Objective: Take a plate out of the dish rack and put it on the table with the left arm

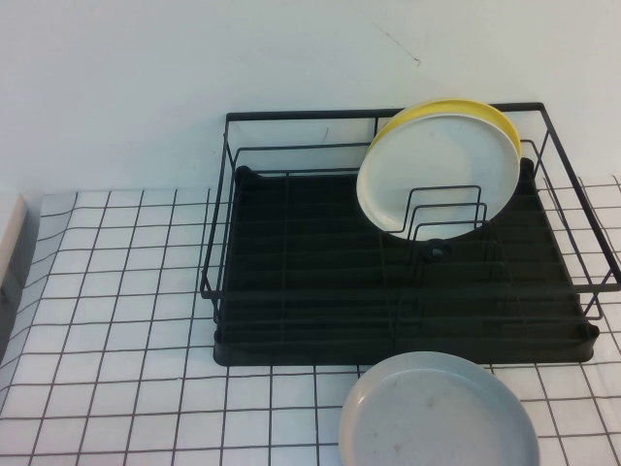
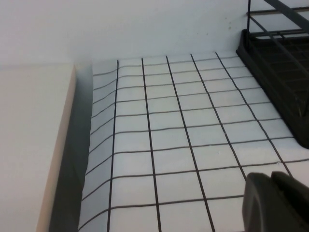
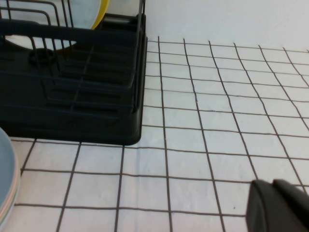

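Although only a dark corner of the left claw [image 2: 277,200] shows in the left wrist view, it hangs well above the table [image 2: 169,125], and its fingers are pressed together. Ahead of it and off to one side stands a corner of the dish rack [image 2: 275,72], its black tray base resting on the gridded surface. On the claw's other side, a pale beige slab [image 2: 34,145] lies along the table's edge, with a white wall beyond.

The right claw [image 3: 280,205] shows the same way in the right wrist view: one dark corner well above the table, its fingers also pressed together. In front of it and across from it sits the rack's other near corner, and nearer the camera the rim of a grey plate [image 3: 7,179] lies flat on the table.

Neither arm appears in the high view. There the white plate [image 1: 437,177] stands on edge among the upright wire dividers at the rack's far right part, leaning back against a yellow plate [image 1: 456,109] just behind it. The grey plate lies just in front of the rack's near edge. No writing or label can be read anywhere.
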{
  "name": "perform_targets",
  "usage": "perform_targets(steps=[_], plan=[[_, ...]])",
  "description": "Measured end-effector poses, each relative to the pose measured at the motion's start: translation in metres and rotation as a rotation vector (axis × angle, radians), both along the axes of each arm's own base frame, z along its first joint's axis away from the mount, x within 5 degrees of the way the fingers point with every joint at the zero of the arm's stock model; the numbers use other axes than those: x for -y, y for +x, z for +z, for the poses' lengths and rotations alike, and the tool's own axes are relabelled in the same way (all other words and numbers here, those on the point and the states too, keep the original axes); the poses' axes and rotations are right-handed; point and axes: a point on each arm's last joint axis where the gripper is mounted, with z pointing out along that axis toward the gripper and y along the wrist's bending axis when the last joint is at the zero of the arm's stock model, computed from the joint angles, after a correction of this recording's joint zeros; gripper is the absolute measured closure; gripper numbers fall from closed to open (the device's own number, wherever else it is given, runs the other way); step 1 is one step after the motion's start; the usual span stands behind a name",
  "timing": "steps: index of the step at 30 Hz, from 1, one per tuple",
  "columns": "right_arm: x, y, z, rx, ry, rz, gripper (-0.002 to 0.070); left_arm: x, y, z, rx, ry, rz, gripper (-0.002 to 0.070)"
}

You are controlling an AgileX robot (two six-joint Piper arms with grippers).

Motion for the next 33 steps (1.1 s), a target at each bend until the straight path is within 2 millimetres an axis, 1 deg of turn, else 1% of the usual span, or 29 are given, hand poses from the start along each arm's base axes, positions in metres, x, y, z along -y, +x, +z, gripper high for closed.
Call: perform_targets(steps=[33], plan=[[0.0, 0.0, 0.0, 0.0, 0.0, 0.0, 0.0679, 0.0012, -0.0013, -0.0043, -0.055, -0.019, -0.009, 0.0678]])
